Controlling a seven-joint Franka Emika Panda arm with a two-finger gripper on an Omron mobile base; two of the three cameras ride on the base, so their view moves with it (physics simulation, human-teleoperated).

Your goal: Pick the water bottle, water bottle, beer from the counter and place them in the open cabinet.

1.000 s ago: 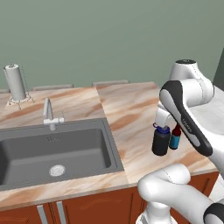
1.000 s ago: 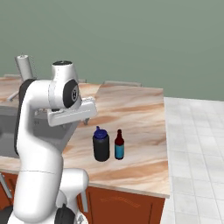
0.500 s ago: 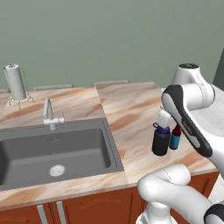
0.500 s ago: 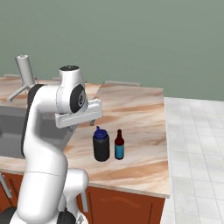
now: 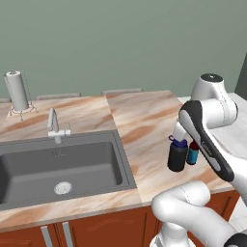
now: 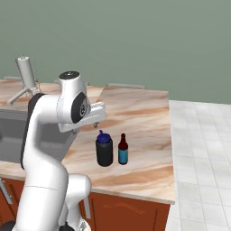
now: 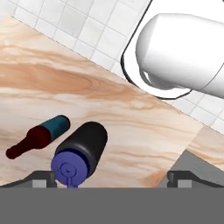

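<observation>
We see one stout black water bottle (image 6: 104, 150) standing upright on the marbled counter (image 6: 135, 113), toward its near right part, with the slim beer (image 6: 122, 150) just beside it on the right. Our gripper (image 7: 111, 177) hangs above them, fingers spread wide and holding nothing; the bottle's blue lid (image 7: 69, 167) sits near one fingertip. We judge the water bottle rigid, smooth and likely heavy, best gripped around the body below the lid. The beer looks lighter, glassy, easily tipped, and close enough to be knocked over.
</observation>
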